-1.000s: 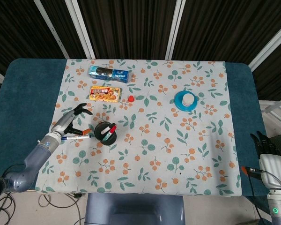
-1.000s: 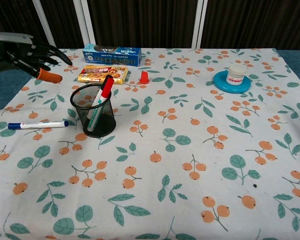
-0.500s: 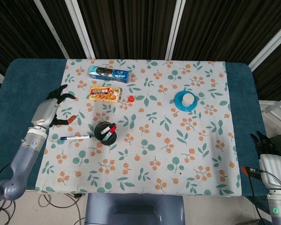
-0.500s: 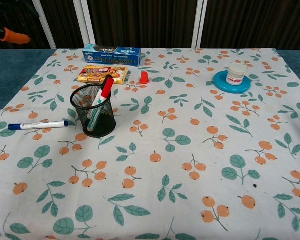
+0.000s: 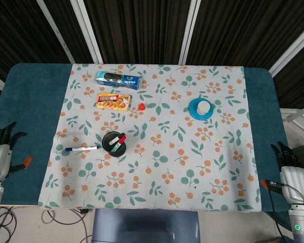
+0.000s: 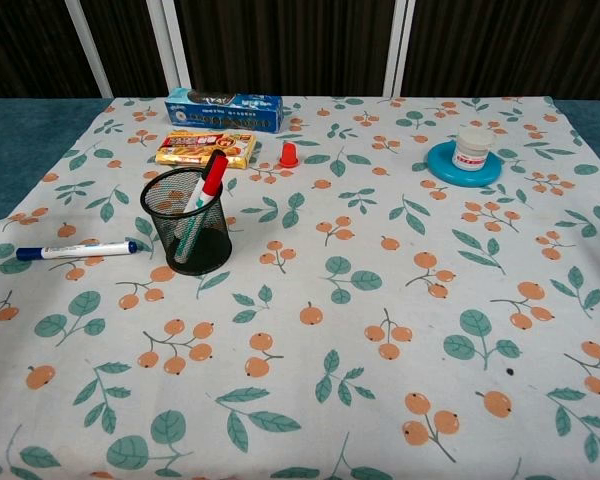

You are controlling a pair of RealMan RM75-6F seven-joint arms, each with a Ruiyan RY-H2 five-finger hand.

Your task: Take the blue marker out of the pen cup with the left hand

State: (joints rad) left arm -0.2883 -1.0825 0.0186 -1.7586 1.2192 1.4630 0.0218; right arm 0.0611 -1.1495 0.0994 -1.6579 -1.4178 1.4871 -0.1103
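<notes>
Since the earlier frames the left hand [image 5: 0, 152] has pulled away from the marker and is now at the table's edge, at about 8 o'clock in the head view, with its fingers apart and nothing in them. It no longer appears in the chest view.

The blue marker [image 6: 75, 250] lies flat on the flowered cloth [image 5: 192, 167], just beside the pen cup [image 6: 188, 222] at its 9 o'clock, apart from it, its blue cap pointing away from the cup. I judge that it is already out, so the task looks finished and the hand is still moving away because it has nothing more to do. Inside the cup stand a red-capped marker [image 6: 211, 176] and a black-capped one, leaning against the mesh wall.

The right hand [image 5: 290, 164] rests near 4 o'clock off the cloth, fingers pointing up and loosely apart, holding nothing.

Far from the cup, at 12 o'clock, are a blue box [image 5: 117, 79], a yellow snack pack [image 5: 113, 101] and a small red cap [image 5: 141, 107]; a white jar on a blue dish [image 5: 201, 108] is at 2 o'clock.
</notes>
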